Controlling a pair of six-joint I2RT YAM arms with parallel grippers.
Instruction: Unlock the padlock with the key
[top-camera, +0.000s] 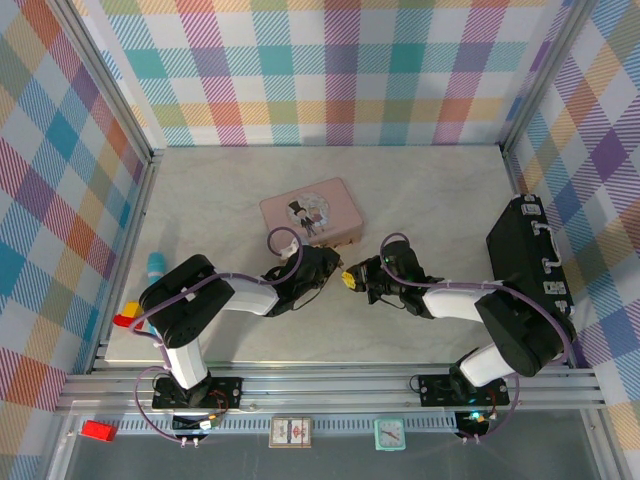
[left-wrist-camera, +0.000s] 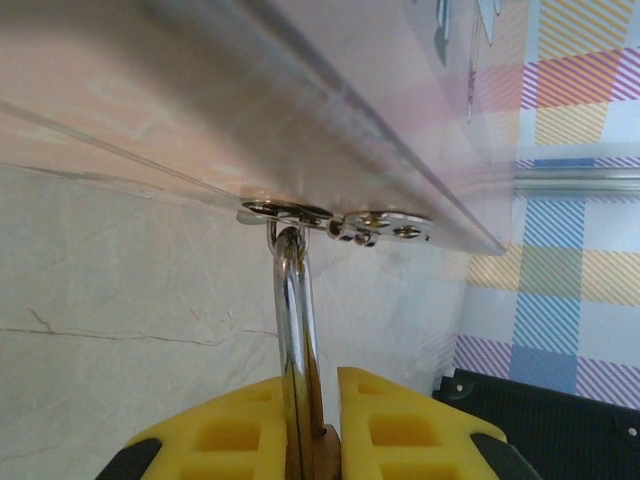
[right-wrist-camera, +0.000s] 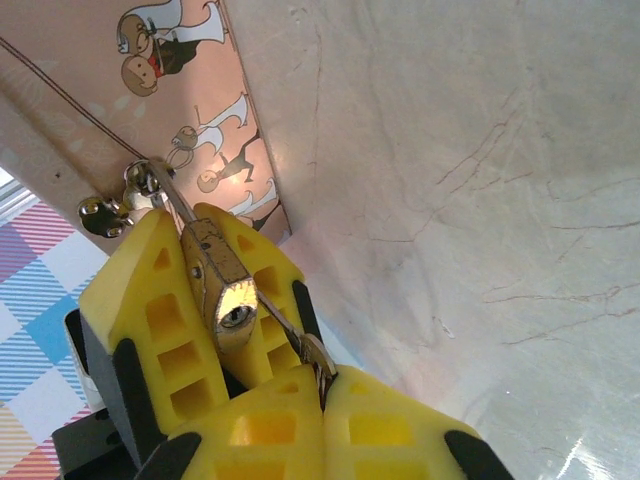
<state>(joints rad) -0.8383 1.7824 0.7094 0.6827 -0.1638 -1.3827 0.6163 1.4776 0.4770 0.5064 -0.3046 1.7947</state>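
Most of the key is buried between the right jaws, which are closed on it; only a silver sliver shows, reaching the side of the padlock, not its keyhole; the left jaws are clamped on the padlock's small brass body, nearly hidden behind their yellow pads in the left wrist view; its thin silver shackle passes through the hasp of the pink tin on the desk.

The left gripper pinches the padlock, jaws tight. Facing it tip to tip, the right gripper clamps the key.
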